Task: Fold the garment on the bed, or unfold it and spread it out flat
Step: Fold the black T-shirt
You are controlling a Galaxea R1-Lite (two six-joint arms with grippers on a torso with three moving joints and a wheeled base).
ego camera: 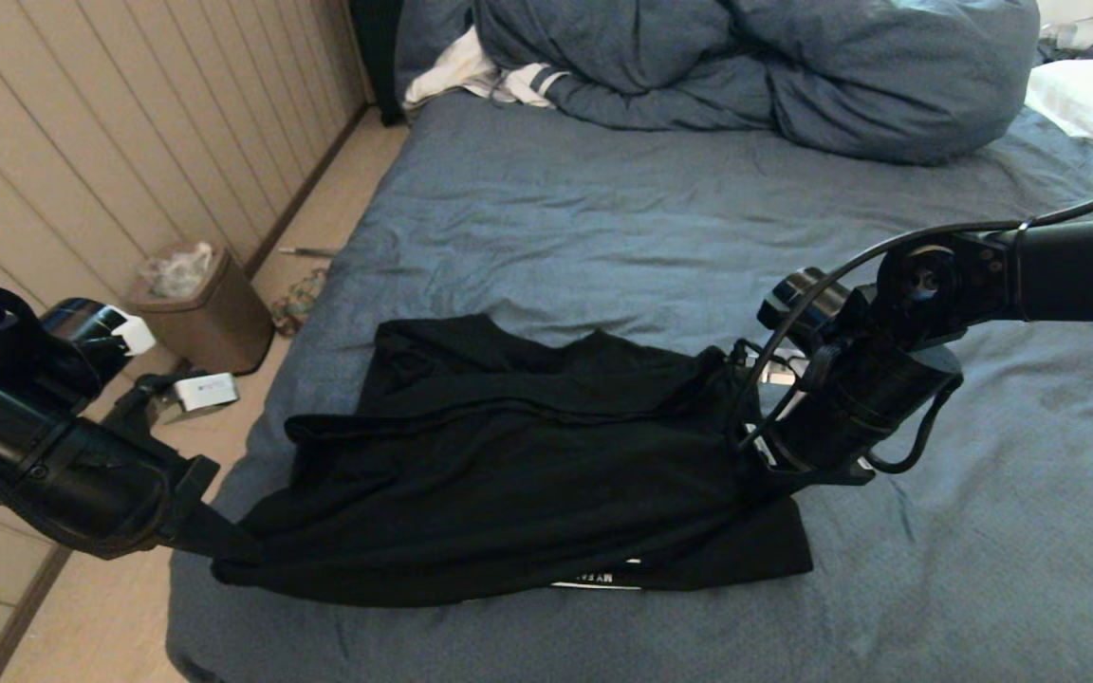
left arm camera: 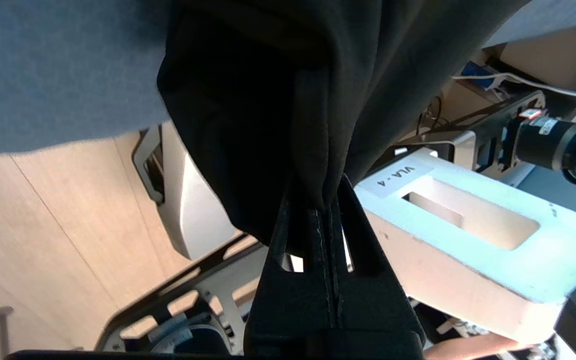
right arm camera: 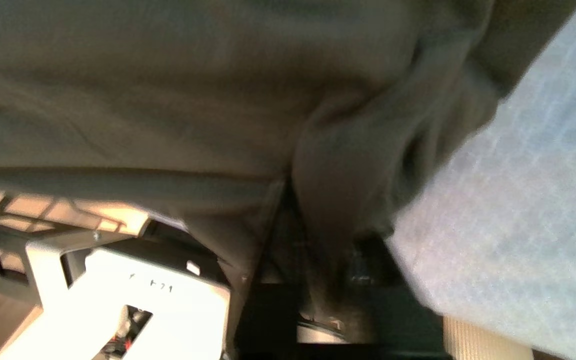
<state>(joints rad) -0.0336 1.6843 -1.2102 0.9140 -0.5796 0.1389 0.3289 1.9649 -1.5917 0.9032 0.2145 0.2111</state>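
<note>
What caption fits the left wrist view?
Left tool shut on a bunched fold of the black garment, hanging past the bed edge.

garment [ego camera: 527, 455]: matt black cloth | bed [ego camera: 603, 237]: wrinkled blue cloth sheet

Most of the white lettering [ego camera: 596, 579] on the garment [ego camera: 509, 465] is folded under at the near hem, so it cannot be read. In the head view the right gripper [ego camera: 755, 474] is buried in black cloth, its fingertips hidden. The right wrist view is smeared, so its grip on the fabric cannot be told. The duvet [ego camera: 746, 66] along the bed's [ego camera: 603, 218] far edge is cut off.
</note>
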